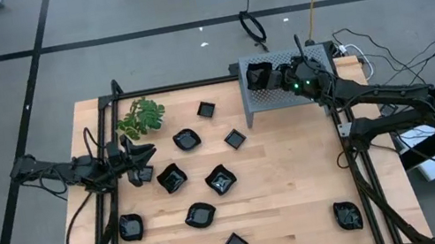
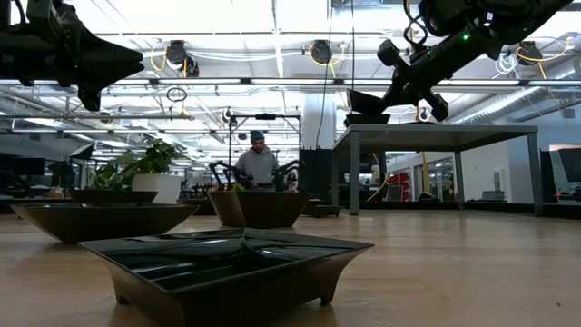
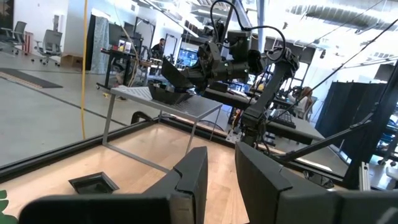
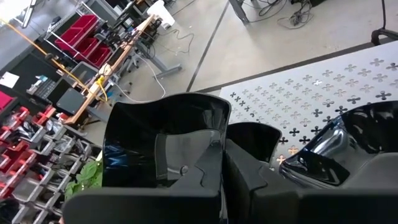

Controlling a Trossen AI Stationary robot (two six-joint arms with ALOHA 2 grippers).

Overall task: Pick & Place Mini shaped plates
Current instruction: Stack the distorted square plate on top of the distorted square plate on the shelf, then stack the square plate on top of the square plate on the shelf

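Note:
Several mini shaped plates, glossy and black, lie bottom down on the wooden table (image 1: pixel 301 188), among them a square one (image 1: pixel 206 109) and a wavy one (image 1: pixel 220 179). My right gripper (image 1: pixel 274 76) reaches over the grey perforated box (image 1: pixel 289 96) at the far right and is shut on one plate (image 4: pixel 165 143). Another plate (image 4: pixel 348 146) rests on the box's top. My left gripper (image 3: pixel 221 171) hovers level at the table's left side (image 1: pixel 145 157), open with a narrow gap and nothing between its fingers. My right gripper pinches the plate's rim (image 4: pixel 210 146) between its two fingers, which come nearly level from the table's right side. The plate is lifted clear above the box's top and is tilted up on edge (image 3: pixel 177 73), its hollow turned toward the wrist.
A green leafy plant in a white pot stands at the far left of the table. A black frame rail (image 1: pixel 350 161) runs along the right edge. A plate (image 1: pixel 347 214) sits in the near right corner. Cables lie on the floor beyond the box. A person (image 2: pixel 259 163) stands in the room behind.

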